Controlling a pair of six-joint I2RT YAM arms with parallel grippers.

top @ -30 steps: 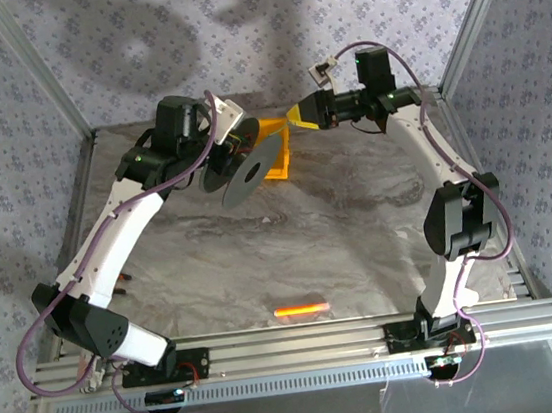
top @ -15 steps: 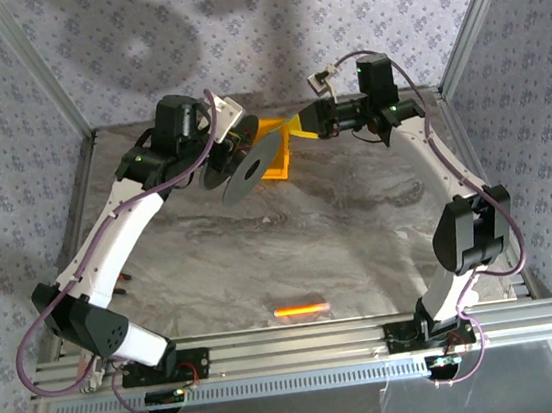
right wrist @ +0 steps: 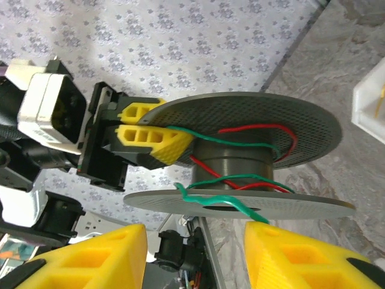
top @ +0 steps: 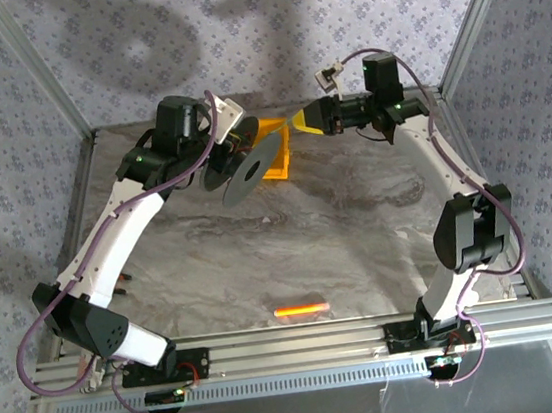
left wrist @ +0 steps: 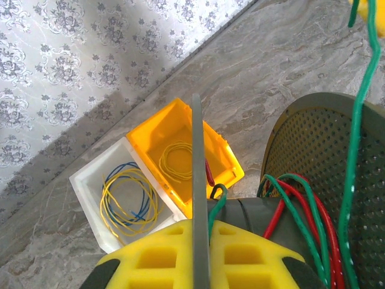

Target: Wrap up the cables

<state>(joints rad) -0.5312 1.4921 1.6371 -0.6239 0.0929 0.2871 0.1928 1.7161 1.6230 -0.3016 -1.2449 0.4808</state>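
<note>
My left gripper (left wrist: 200,232) is shut on the thin edge of one flange of the grey spool (left wrist: 313,156). It holds the spool (top: 251,169) tilted above the back of the table. A thin green cable (right wrist: 222,201) is wound with a red wire (right wrist: 258,129) round the hub and runs over the lower flange to the tip of one finger (right wrist: 301,256) of my right gripper (right wrist: 195,241). That gripper (top: 301,120) is open, its fingers wide apart, just right of the spool. In the left wrist view the green cable (left wrist: 355,138) rises past the perforated flange.
A yellow bin (left wrist: 150,135) with yellow wire loops and a white bin (left wrist: 90,180) with yellow and blue loops stand at the back by the wall. A small orange object (top: 301,309) lies near the front edge. Metal frame posts flank the marble tabletop (top: 308,223).
The right arm's wrist has dipped towards the spool and come back a little; its elbow has shifted right. The left arm and spool have stayed still.
</note>
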